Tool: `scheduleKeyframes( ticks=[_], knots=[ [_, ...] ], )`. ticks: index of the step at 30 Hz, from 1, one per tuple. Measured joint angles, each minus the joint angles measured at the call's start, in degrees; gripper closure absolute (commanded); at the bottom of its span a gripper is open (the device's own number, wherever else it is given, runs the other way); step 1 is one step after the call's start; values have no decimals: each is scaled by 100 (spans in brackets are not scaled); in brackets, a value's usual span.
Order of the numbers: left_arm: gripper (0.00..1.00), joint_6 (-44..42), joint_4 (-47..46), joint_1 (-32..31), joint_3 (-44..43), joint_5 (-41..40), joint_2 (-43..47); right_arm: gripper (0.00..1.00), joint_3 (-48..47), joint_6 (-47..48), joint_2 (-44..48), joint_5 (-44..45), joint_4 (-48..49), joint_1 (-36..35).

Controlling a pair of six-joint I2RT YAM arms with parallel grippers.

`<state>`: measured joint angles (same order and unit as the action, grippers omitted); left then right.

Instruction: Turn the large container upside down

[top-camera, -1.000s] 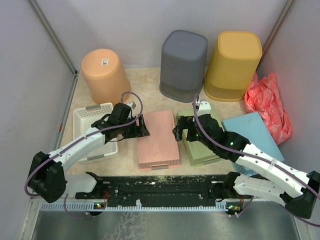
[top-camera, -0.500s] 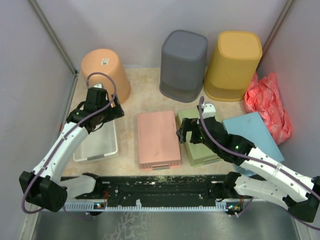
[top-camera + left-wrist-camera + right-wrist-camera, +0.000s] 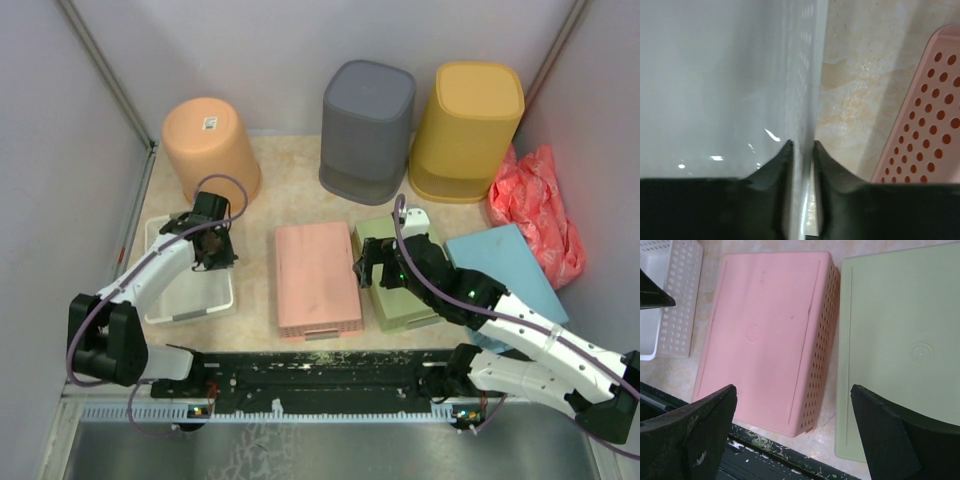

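Note:
A white perforated container (image 3: 190,290) stands upright with its open side up at the left of the table. My left gripper (image 3: 215,255) is shut on its right wall. In the left wrist view the thin white wall (image 3: 805,75) runs straight between the two closed fingertips of the left gripper (image 3: 802,144). A pink container (image 3: 315,275) lies bottom up in the middle, with a green one (image 3: 400,290) bottom up beside it. My right gripper (image 3: 365,265) hovers open above the gap between the pink container (image 3: 765,335) and the green container (image 3: 900,340), holding nothing.
An orange bucket (image 3: 208,148), a grey bin (image 3: 368,128) and a yellow bin (image 3: 468,128) stand bottom up along the back. A red bag (image 3: 535,205) and a blue container (image 3: 505,260) lie at the right. A black rail (image 3: 320,380) lines the near edge.
My left arm left the pink container, swung left over the white container, came down and shut on its right wall. The right gripper drew back slightly and stayed open.

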<state>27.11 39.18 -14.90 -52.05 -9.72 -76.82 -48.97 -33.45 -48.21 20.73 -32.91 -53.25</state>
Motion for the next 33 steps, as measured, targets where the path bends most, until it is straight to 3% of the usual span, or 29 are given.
scheduleKeyframes(
  ticks=[6, 13, 25, 33],
  knots=[
    [100, -50, 302, 22, -649, 807, 275, 4, 0, -2, 13, 46, -17, 0],
    [100, -52, 153, 619, -1412, 2874, 1397, 4, 0, 44, -2, 48, -11, 0],
    [100, 992, -1351, 2455, 103, 6791, 1661, 4, 0, 46, -15, 42, -15, 0],
    [100, 1311, -2041, 3056, 964, 7589, 1567, 4, 0, 48, -15, 39, -15, 0]
  ],
)
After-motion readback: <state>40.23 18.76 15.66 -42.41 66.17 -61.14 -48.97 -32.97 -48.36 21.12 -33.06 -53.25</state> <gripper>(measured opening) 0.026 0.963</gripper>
